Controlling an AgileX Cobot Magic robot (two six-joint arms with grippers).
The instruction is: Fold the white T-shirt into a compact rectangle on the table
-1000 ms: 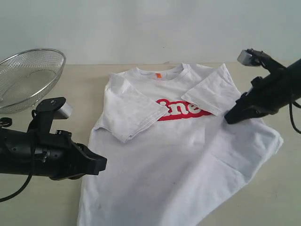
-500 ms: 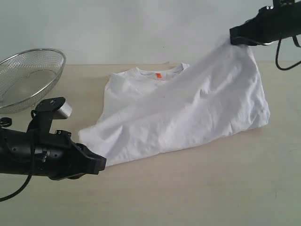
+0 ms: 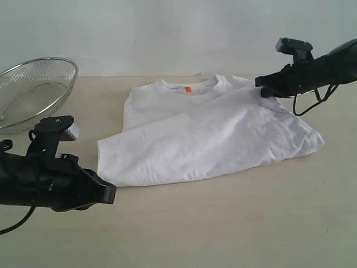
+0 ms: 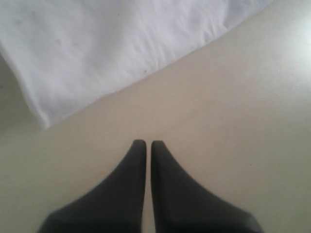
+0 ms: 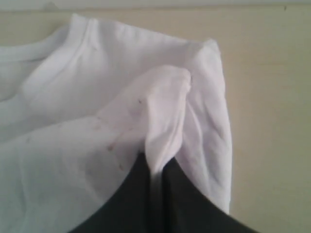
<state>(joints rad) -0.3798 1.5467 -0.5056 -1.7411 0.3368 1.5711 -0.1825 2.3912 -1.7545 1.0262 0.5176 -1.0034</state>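
The white T-shirt (image 3: 206, 137) lies on the table (image 3: 234, 223), its lower half folded up over the chest so the lettering is hidden; the orange neck tag (image 3: 188, 89) still shows at the collar. My right gripper (image 3: 261, 88) is shut on a pinch of the shirt's hem (image 5: 167, 121) near the right shoulder, and cloth runs between its jaws. My left gripper (image 3: 111, 194) is shut and holds nothing, low over bare table just in front of the folded shirt's front left corner (image 4: 46, 116). In the left wrist view its fingertips (image 4: 139, 145) nearly touch.
A round wire-mesh basket (image 3: 33, 92) stands at the back left, behind the left arm. A pale wall closes off the table's far edge (image 3: 100, 76). A black cable (image 3: 312, 103) hangs under the right arm.
My right gripper carried the shirt's bottom hem up and back, then lowered it over the chest, covering the lettering. The left arm drew slightly back and left.
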